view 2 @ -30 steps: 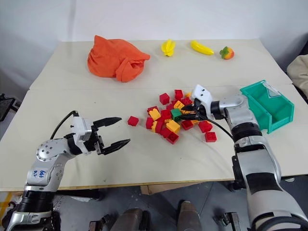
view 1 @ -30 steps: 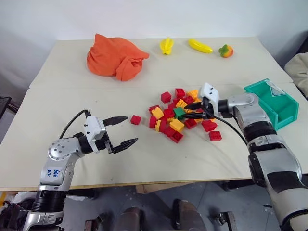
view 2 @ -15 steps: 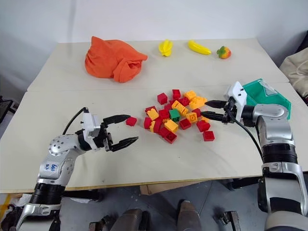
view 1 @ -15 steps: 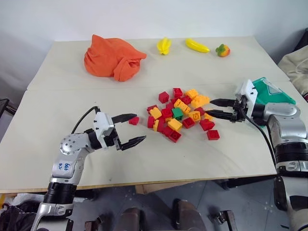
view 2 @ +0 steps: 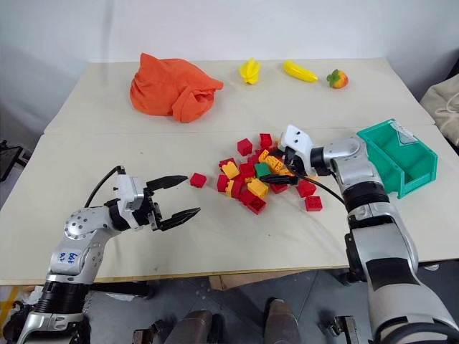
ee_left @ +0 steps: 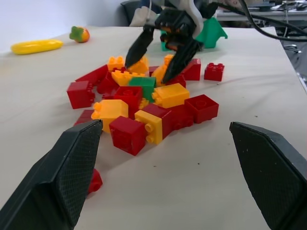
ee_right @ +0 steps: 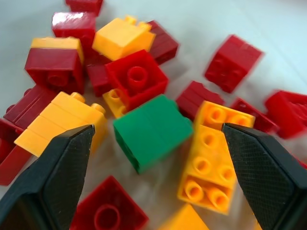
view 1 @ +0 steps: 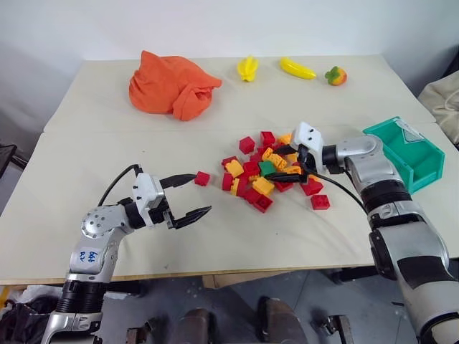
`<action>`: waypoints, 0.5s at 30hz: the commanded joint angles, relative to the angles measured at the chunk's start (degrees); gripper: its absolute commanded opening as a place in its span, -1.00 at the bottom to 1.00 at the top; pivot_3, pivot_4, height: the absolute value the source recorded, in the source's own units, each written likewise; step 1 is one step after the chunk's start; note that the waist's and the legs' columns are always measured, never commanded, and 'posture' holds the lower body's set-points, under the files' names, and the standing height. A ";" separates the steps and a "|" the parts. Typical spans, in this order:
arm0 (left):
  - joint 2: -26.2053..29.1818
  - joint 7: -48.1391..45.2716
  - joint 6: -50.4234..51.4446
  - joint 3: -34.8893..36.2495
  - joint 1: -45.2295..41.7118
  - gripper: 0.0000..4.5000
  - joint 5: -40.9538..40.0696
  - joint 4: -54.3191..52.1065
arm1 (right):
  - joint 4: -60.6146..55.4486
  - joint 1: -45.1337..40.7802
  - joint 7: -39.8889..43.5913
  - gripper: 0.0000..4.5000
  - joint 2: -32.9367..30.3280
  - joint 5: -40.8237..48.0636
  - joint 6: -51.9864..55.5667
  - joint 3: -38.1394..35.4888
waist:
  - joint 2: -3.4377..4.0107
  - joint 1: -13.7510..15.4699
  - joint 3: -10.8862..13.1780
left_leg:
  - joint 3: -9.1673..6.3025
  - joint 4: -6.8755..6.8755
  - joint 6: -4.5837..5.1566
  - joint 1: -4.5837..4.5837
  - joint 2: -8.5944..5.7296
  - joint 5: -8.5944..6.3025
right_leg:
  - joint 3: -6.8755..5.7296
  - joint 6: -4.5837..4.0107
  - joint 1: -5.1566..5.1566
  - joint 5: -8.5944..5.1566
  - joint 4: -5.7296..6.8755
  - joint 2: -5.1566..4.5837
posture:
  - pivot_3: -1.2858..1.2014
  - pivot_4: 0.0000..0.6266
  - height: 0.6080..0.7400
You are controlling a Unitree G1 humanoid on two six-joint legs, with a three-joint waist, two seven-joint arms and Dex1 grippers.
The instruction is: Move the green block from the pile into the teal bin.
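The green block [view 1: 267, 167] lies near the middle of the pile [view 1: 252, 188] of red and yellow-orange bricks, on its side on the table. My right gripper [view 1: 281, 164] reaches into the pile from the right, open wide. In the right wrist view the green block [ee_right: 152, 132] sits just ahead, between the two fingers, touched by neither. The teal bin [view 1: 406, 155] stands at the table's right edge, behind that arm. My left gripper [view 1: 195, 194] hovers open left of the pile, holding nothing.
A single red brick [view 1: 202, 178] lies left of the pile, close to my left gripper, and another [view 1: 320, 202] lies to the pile's right. An orange cloth [view 1: 172, 84], two yellow toy bananas [view 1: 247, 68] [view 1: 297, 69] and a toy fruit [view 1: 336, 75] sit at the back.
My right gripper drew back toward the bin, then returned to the pile with its jaws opened wider, now either side of the green block. The left gripper stayed in place.
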 commanded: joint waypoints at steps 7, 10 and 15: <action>0.67 2.50 0.31 2.02 1.72 1.00 -0.78 -3.94 | 10.52 -6.73 3.86 0.98 1.35 -7.26 -10.91 3.57 | 0.01 -0.12 0.00 | 0.00 -0.01 -0.01 0.00 0.02 0.00 | -0.01 0.00 0.00 0.00 0.00 0.02 | 0.03 -0.52 1.00; 0.72 3.02 0.44 2.21 2.27 1.00 -0.80 -4.56 | 12.29 -8.18 4.62 0.90 2.21 -9.31 -12.47 4.57 | 0.02 -0.25 0.01 | -0.01 -0.01 -0.01 0.00 0.02 0.00 | -0.01 0.00 -0.01 0.00 0.01 0.01 | 0.03 -0.52 1.00; 0.63 3.71 0.65 2.38 2.61 1.00 -0.73 -5.20 | 14.19 -9.98 2.62 0.30 4.37 -9.84 -10.81 3.36 | 0.03 -0.51 0.01 | -0.02 -0.01 -0.03 0.00 0.04 0.00 | -0.01 0.00 -0.01 0.00 0.02 0.03 | 0.03 -0.52 1.00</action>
